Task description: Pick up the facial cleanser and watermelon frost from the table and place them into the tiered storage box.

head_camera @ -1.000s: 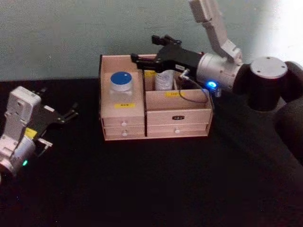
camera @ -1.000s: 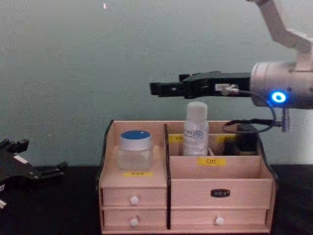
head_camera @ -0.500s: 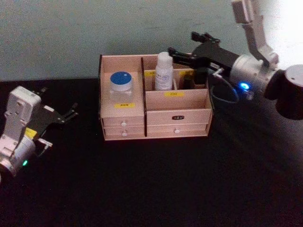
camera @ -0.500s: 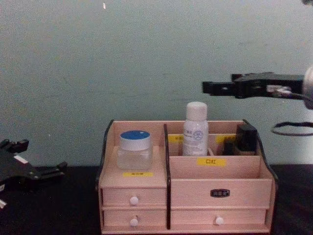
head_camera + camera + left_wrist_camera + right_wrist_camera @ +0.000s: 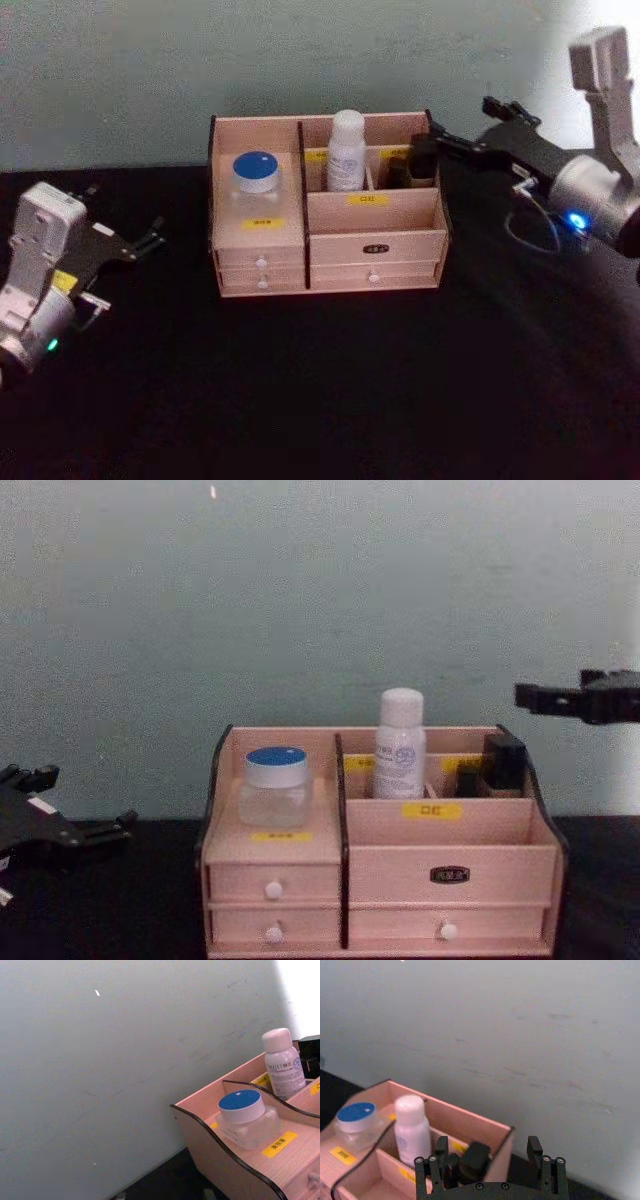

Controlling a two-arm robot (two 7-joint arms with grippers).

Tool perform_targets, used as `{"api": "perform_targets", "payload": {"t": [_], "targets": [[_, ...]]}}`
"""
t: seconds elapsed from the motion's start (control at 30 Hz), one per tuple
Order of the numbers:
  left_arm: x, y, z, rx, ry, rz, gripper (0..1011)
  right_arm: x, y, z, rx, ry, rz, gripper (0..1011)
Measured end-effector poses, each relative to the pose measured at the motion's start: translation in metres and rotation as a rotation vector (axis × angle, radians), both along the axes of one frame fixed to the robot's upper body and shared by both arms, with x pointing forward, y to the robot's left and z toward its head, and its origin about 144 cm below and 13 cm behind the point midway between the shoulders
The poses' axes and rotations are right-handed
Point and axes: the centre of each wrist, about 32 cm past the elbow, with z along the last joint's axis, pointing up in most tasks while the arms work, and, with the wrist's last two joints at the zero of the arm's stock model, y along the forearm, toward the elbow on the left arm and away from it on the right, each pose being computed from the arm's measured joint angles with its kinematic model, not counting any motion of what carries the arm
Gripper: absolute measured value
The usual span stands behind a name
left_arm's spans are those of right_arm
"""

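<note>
The tiered storage box point(image 5: 375, 240) stands at the back of the black table, also seen in the chest view point(image 5: 450, 850). A clear jar with a blue lid point(image 5: 256, 180) sits on its left shelf. A white bottle point(image 5: 346, 150) stands upright in a rear compartment point(image 5: 400, 745). I cannot tell which is the facial cleanser and which the watermelon frost. My right gripper point(image 5: 460, 125) hovers open and empty just right of the box's top corner point(image 5: 530, 694). My left gripper point(image 5: 125, 215) rests open at the table's left.
A small dark item point(image 5: 398, 172) stands in the rear compartment right of the bottle point(image 5: 503, 760). A pale wall runs close behind the box. The black table point(image 5: 330, 390) stretches in front of the box.
My right gripper has drawn back to the right from above the white bottle, past the box's right edge. The bottle stays upright in its compartment. The left arm has not moved.
</note>
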Motion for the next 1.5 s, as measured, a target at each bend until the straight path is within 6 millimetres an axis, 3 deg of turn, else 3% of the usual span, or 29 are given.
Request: {"api": "perform_targets", "payload": {"t": [0.7,1.1,1.5], "targets": [[0.000,0.000,0.000,0.000,0.000,0.000,1001,-0.056,-0.015,-0.068,0.038,-0.029,-0.153,1002],[0.000,0.000,0.000,0.000,0.000,0.000,1001,-0.067,-0.011,-0.098,0.062,-0.045,-0.195,1003],[0.000,0.000,0.000,0.000,0.000,0.000,1001,-0.069,-0.008,-0.111,0.044,-0.021,-0.204,1003]]}}
